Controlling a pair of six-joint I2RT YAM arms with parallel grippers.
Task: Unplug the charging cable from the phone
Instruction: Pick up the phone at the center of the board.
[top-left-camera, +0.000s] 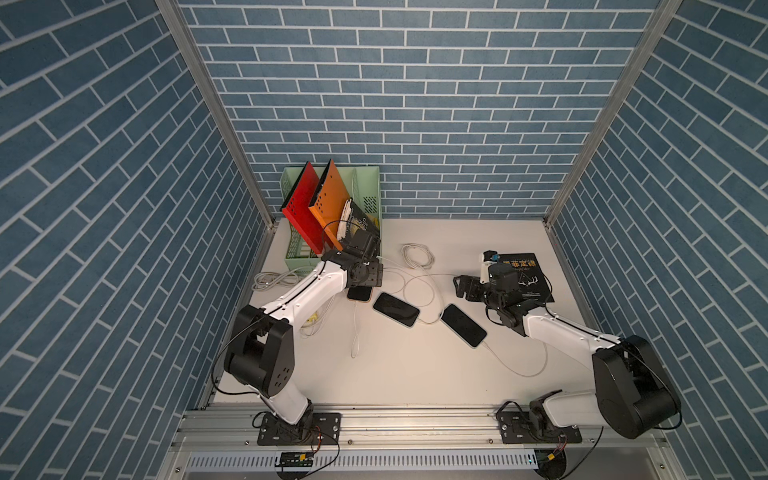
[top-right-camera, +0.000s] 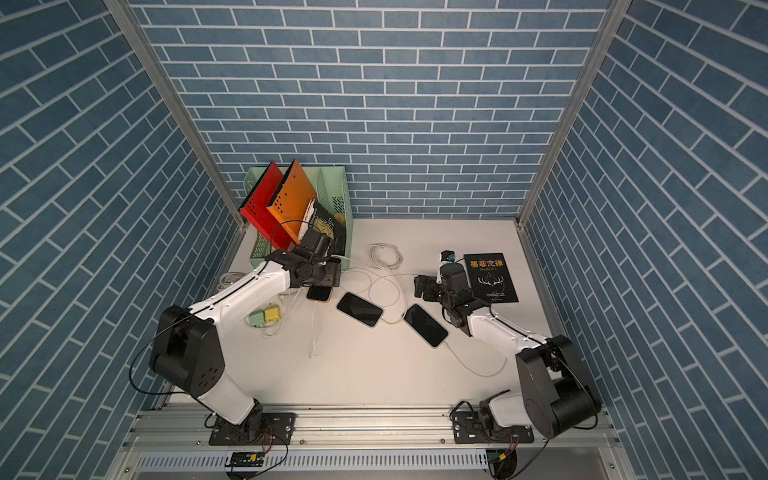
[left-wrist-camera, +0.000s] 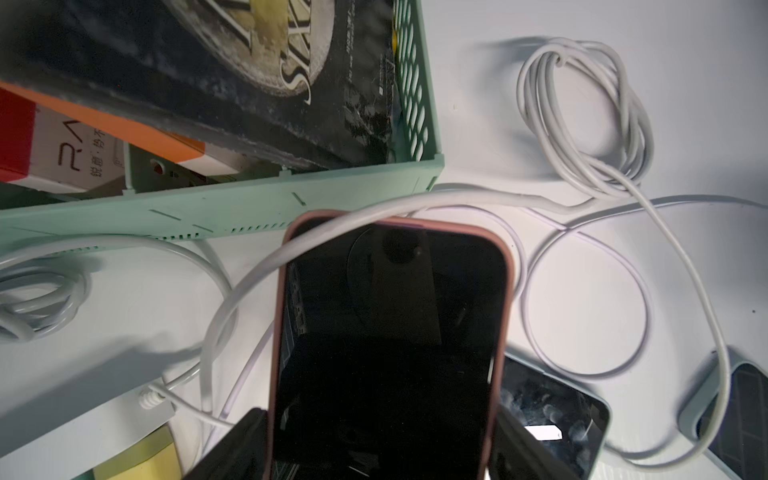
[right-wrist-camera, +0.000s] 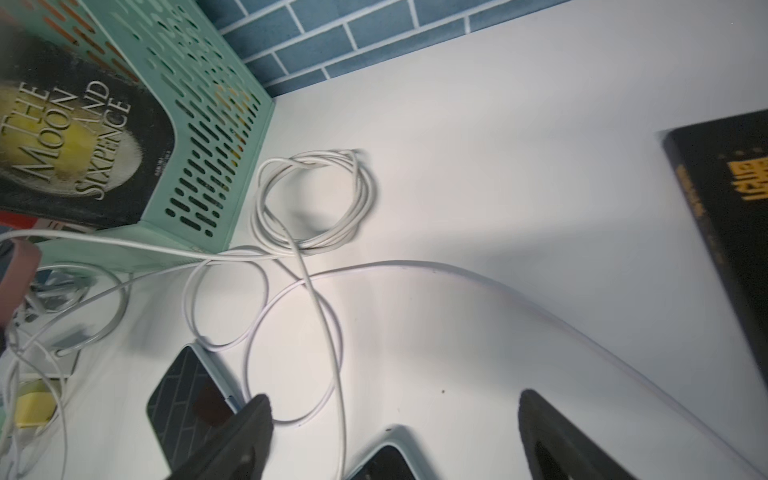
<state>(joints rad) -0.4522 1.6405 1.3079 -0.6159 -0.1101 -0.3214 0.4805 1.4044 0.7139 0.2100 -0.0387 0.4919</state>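
Observation:
Three phones are in a row, two on the white table and one held up above it. My left gripper (top-left-camera: 364, 286) is shut across the width of the pink-cased phone (left-wrist-camera: 390, 316), its fingers (left-wrist-camera: 237, 449) pressed to both long sides. A white cable (left-wrist-camera: 332, 232) drapes over that phone's far end. Another white cable (top-left-camera: 354, 332) trails from its near end; the plug is hidden. The middle phone (top-left-camera: 395, 309) and the right phone (top-left-camera: 463, 325) each have a white cable at one end. My right gripper (right-wrist-camera: 395, 432) hangs open above the right phone's far corner (right-wrist-camera: 386, 459), holding nothing.
A mint file rack (top-left-camera: 370, 187) with red and orange folders and a dark book stands at the back left. A black book (top-left-camera: 528, 276) lies by my right wrist. Coiled white cables (top-left-camera: 417, 253) and small chargers (top-right-camera: 264, 316) clutter the table.

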